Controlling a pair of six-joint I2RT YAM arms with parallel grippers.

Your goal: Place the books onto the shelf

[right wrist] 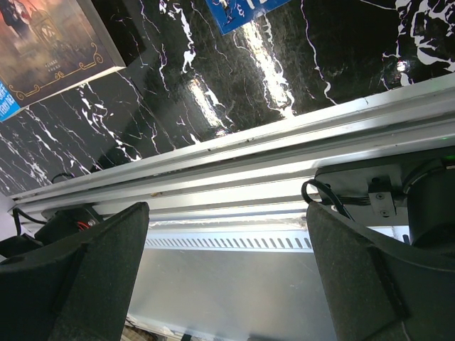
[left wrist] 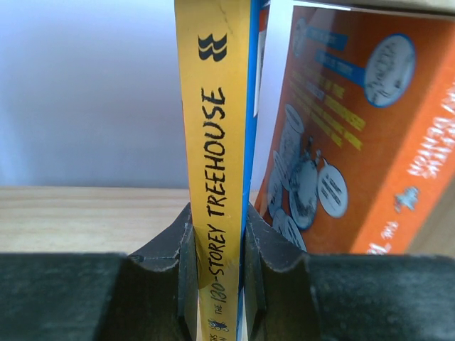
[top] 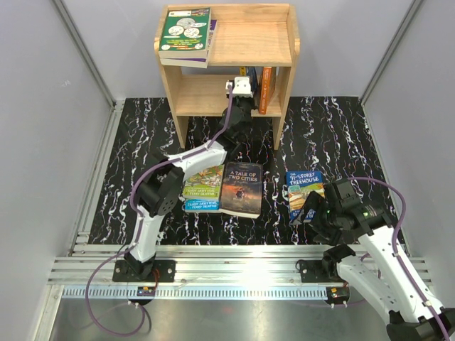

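Your left gripper (left wrist: 219, 245) is clamped on the 130-Storey Treehouse (left wrist: 213, 106), one finger on each cover, low on the yellow spine. That book stands upright, its long axis vertical and its spine facing your wrist camera. It is inside the lower tier of the shelf (top: 252, 42), toward the tier's right end. Just to its right the orange book (left wrist: 355, 142) stands at a slant with its cover showing; whether the two touch, you cannot tell. To its left the lower board is bare wood, so nothing props the book on that side. Its foot is hidden behind the fingers, so I would check it is seated before you let go. Then draw straight back toward yourself.

On the mat (top: 341, 135), near the middle of its near edge, the green-and-yellow Treehouse book (top: 204, 188) and A Tale of Two Cities (top: 242, 188) lie flat, side by side and touching. They are closer to your left arm's base. Toward the near right corner the 91-Storey Treehouse (top: 302, 183) lies flat, long axis running near to far. Your right gripper (top: 313, 212) sits at its near end, jaws spread wide and holding nothing. Its camera looks at the rail (right wrist: 284, 163), not the book.

A green book (top: 185, 32) lies flat at the left end of the shelf's top board. Grey walls (top: 50, 106) close in left, right and behind.
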